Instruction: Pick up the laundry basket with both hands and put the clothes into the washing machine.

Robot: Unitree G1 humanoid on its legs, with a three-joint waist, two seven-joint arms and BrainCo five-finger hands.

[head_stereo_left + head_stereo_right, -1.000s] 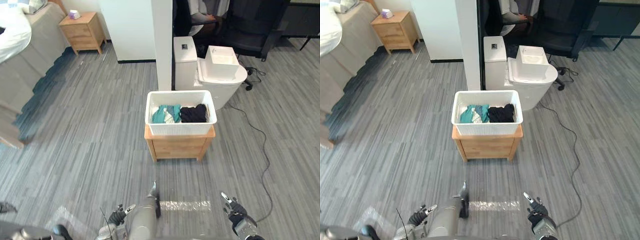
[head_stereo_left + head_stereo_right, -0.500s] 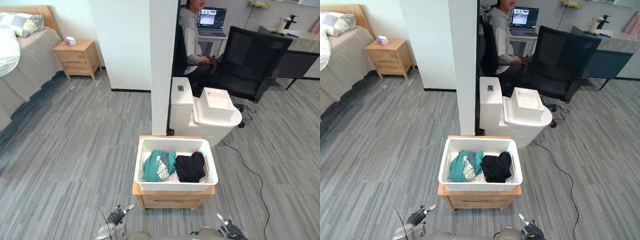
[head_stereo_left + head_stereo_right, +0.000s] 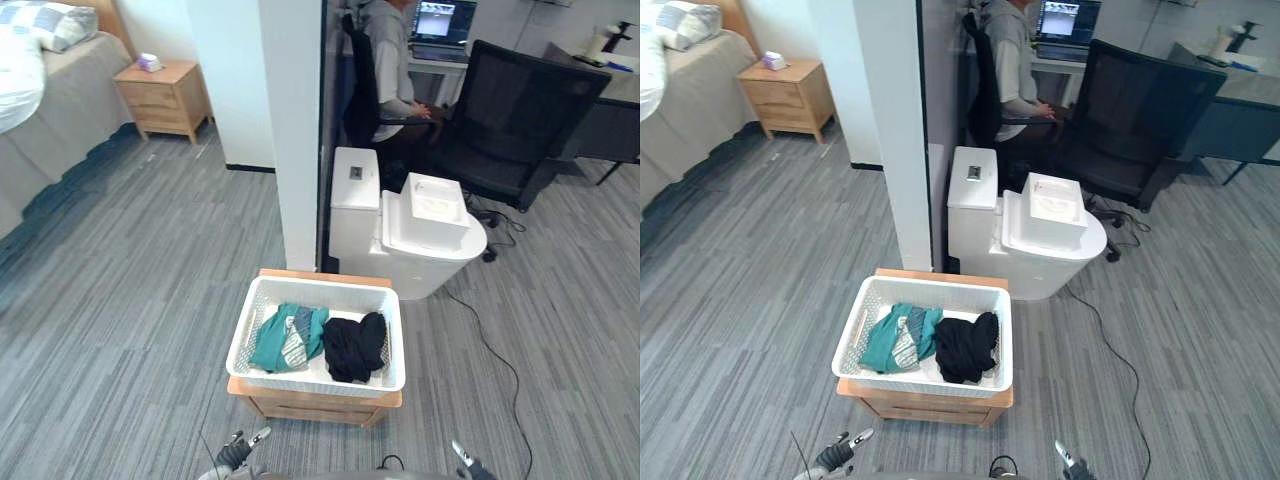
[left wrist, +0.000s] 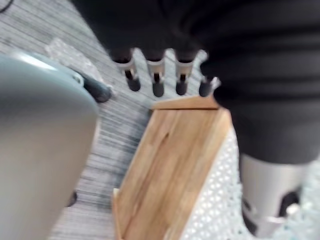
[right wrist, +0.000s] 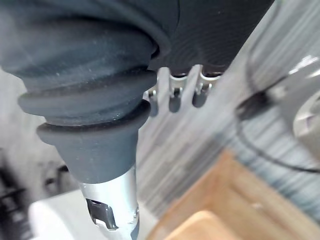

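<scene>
Our whole view has swung since half a second ago, so the grey plank floor (image 3: 130,260), the bed (image 3: 40,110) and the white pillar (image 3: 295,120) sit differently in it, though nothing in the room itself has moved. The white toilet stands just past the pillar, with a person (image 3: 390,60) seated behind it beside a black chair (image 3: 520,110). The white laundry basket (image 3: 318,287) rests as before on the low wooden cabinet (image 3: 310,405), near the toilet but apart from it, untouched by us. The teal clothes (image 3: 285,337) and black clothes (image 3: 352,347) lie in it side by side, unchanged. A bedside table (image 3: 165,95) stands by the bed. Our left hand (image 4: 158,86) now hangs near the cabinet's corner, fingers straight and empty, clear of the wood. Our right hand (image 5: 174,100) is low at our right side, fingers loose, holding nothing.
</scene>
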